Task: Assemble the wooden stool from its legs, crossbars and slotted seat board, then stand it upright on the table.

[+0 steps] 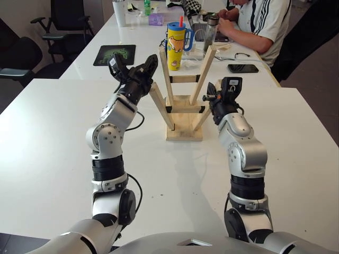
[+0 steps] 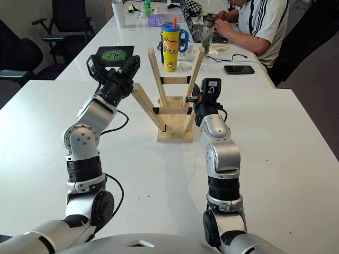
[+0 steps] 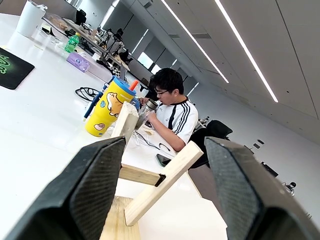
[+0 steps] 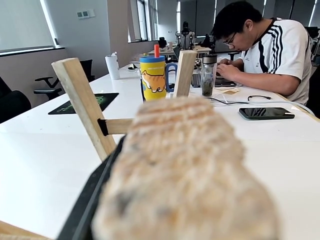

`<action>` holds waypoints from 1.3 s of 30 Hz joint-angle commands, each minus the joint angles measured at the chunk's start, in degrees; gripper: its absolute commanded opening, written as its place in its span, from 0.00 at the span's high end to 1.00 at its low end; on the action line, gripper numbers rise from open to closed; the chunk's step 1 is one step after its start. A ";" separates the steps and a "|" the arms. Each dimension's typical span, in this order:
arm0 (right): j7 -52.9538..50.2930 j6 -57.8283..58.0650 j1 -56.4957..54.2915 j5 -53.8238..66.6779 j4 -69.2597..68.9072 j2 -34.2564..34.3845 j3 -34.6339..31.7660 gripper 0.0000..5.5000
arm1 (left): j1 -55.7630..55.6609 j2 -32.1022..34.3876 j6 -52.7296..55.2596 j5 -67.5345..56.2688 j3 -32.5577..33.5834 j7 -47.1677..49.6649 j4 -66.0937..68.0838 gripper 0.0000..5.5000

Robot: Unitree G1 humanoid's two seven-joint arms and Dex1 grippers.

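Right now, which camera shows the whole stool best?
The right eye view: the whole stool, seat board down on the table, legs up. The left eye view matches it. The left wrist view catches two legs and a crossbar past the left gripper; the right wrist view, two legs behind the right gripper.

white tables (image 1: 53,132) | black office chairs (image 1: 66,21) | long ceiling light strips (image 3: 245,50) | bright window (image 4: 22,25), grey wall (image 4: 95,35)

Arms stretched forward; left end effector (image 1: 133,69) spread wide, right end effector (image 1: 211,101) angled inward.
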 commanded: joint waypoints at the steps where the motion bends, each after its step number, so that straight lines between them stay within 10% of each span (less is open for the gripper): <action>1: 2.64 6.39 3.92 -0.25 3.63 -0.45 4.80 0.81 | 0.04 -1.26 2.71 -0.11 -1.04 0.71 3.72 0.46; 39: 2.52 5.52 5.18 -0.76 5.45 -4.04 5.48 0.81 | -10.48 13.67 -3.76 -5.55 15.13 5.47 2.16 0.46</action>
